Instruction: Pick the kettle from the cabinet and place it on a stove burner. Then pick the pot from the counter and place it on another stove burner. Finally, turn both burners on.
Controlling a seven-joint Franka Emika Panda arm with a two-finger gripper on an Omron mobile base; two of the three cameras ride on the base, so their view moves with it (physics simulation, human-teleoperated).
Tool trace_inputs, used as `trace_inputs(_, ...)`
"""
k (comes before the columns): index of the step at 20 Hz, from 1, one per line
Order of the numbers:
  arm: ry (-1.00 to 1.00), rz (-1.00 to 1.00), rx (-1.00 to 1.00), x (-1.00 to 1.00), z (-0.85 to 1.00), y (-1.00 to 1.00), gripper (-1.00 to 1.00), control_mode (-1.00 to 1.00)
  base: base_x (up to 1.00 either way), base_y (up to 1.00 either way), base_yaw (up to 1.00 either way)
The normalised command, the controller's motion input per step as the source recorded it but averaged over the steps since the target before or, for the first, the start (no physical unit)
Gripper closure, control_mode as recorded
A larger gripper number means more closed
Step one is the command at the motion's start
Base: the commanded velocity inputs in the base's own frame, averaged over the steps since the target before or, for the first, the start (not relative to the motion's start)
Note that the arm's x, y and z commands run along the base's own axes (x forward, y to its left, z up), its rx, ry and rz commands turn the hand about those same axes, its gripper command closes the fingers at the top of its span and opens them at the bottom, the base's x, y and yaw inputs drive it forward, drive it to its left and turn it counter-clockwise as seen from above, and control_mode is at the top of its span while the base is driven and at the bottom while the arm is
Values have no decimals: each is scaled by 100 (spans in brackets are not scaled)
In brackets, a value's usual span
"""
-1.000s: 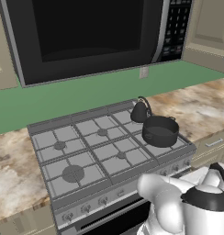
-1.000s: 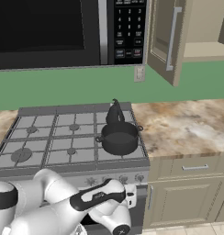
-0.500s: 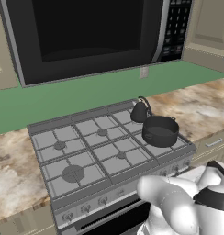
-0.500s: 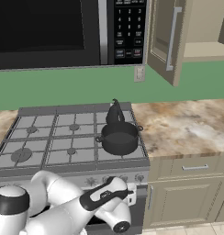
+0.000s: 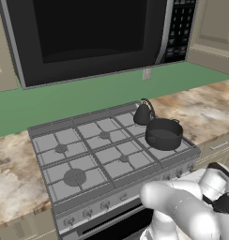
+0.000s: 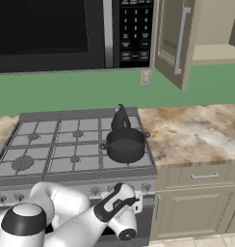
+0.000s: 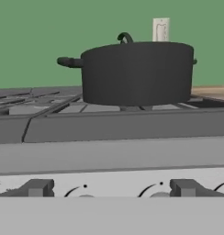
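Pot (image 6: 125,144) at stove's front-right edge, kettle (image 6: 120,118) just behind; gripper (image 6: 134,206) wide, empty

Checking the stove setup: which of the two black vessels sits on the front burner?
The pot, wide, low and lidless, sits on the front right burner; the cone-shaped kettle with its arched handle stands behind it, nearer the green wall.

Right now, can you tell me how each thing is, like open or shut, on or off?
kettle: upright on a back burner of the stove.
pot: upright, no lid, on the front burner.
cabinet: door open.
stove knobs: setting unclear; no flames seen.
gripper: open, down in front of the stove, holding nothing.
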Motion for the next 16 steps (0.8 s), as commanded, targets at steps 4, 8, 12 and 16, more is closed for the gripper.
trace_inputs(4,0,0,0,14,-17,0,-100,-100,0,0,0)
trace_inputs(8,0,0,0,7,-19,-1,-100,-100,0,0,0)
trace_inputs(12,0,0,0,5,-20,-6,-100,-100,0,0,0)
trace_inputs(16,0,0,0,8,-18,-7,-100,-100,0,0,0)
